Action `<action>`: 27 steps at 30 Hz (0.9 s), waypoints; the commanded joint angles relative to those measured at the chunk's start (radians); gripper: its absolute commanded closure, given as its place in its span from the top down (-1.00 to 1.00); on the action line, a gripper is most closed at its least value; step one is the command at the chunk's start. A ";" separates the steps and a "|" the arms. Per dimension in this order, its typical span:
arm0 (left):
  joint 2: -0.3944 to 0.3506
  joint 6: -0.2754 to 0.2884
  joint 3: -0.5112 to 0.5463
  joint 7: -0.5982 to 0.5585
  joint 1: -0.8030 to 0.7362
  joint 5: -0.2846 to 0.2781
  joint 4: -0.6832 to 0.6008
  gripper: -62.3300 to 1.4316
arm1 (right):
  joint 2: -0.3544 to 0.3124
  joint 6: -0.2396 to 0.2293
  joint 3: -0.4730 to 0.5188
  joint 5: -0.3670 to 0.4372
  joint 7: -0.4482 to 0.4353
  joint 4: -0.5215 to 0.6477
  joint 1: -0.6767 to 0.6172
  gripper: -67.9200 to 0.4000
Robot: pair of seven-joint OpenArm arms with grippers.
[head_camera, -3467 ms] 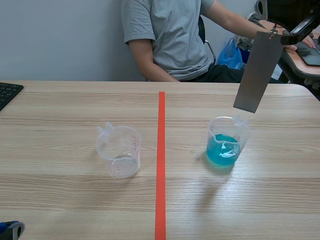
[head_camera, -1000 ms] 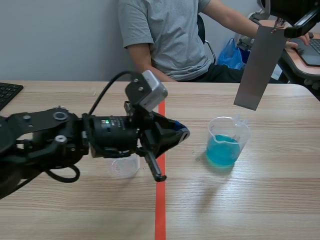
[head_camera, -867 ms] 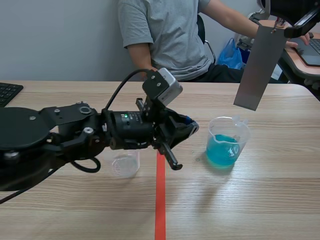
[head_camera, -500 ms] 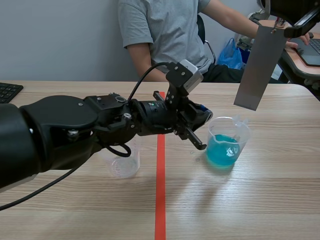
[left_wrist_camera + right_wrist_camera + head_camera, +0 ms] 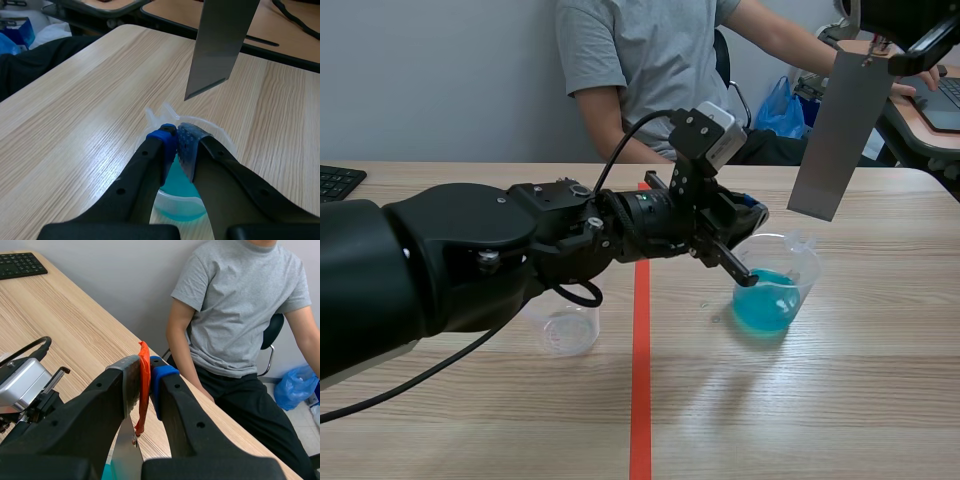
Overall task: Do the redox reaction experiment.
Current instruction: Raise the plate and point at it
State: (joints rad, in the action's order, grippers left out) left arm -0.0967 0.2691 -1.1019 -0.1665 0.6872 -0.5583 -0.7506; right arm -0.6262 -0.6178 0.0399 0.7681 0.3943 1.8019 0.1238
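As L pincer (image 5: 176, 142) nears beaker (image 5: 176, 209), wood table (image 5: 840, 400) runs to grey wall (image 5: 440, 80)

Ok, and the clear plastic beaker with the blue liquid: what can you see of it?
The clear plastic beaker stands upright on the wooden table, right of the orange-red tape line. See-through, with a pouring spout at its rim, it is about half full of blue liquid. The left gripper is shut and empty, just above the beaker. A grey metal sheet hangs above it, not touching.
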 commanded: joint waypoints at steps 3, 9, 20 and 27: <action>0.016 0.002 0.008 -0.025 0.014 -0.034 -0.030 -0.81 | -0.011 0.003 0.010 0.011 -0.014 0.009 0.026 -0.95; 0.022 0.011 0.008 -0.027 0.014 -0.060 -0.030 -0.81 | -0.011 0.003 0.010 0.011 -0.014 0.009 0.026 -0.95; 0.048 0.014 0.008 -0.024 0.014 -0.060 -0.030 -0.81 | -0.011 0.003 0.010 0.011 -0.014 0.009 0.026 -0.95; 0.049 0.012 0.008 -0.024 0.013 -0.060 -0.030 -0.81 | -0.011 0.003 0.010 0.011 -0.014 0.009 0.026 -0.95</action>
State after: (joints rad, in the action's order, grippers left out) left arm -0.0662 0.2813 -1.1019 -0.1761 0.6872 -0.6113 -0.7544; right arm -0.6262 -0.6178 0.0399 0.7681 0.3943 1.8019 0.1238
